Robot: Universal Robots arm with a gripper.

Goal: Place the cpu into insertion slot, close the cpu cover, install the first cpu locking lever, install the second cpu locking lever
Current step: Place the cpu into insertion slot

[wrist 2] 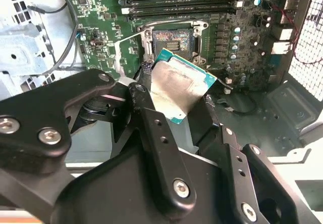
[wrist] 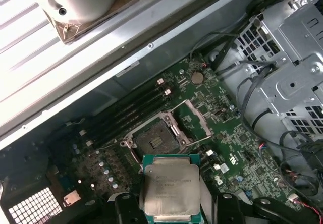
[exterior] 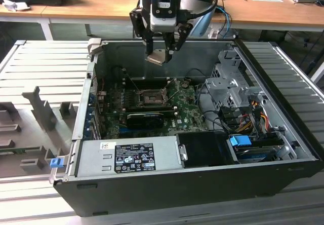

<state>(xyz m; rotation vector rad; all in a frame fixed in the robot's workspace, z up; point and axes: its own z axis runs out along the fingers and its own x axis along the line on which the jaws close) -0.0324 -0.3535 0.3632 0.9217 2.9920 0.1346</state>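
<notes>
The cpu, slightly oblong, hangs tilted off level, its silvery-grey, green-rimmed lid facing the first wrist view. The gripper pinches it by two opposite edges above the open case. In the exterior view it sits at twelve o'clock from the uncovered insertion slot.

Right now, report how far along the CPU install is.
Done: nothing seated yet; the insertion slot is bare and the cpu cover stands open beside it. In hand: the tool grips the cpu by its edges, above the open case, apart from the board. Left: seating the chip, closing the cover, both locking steps.
</notes>
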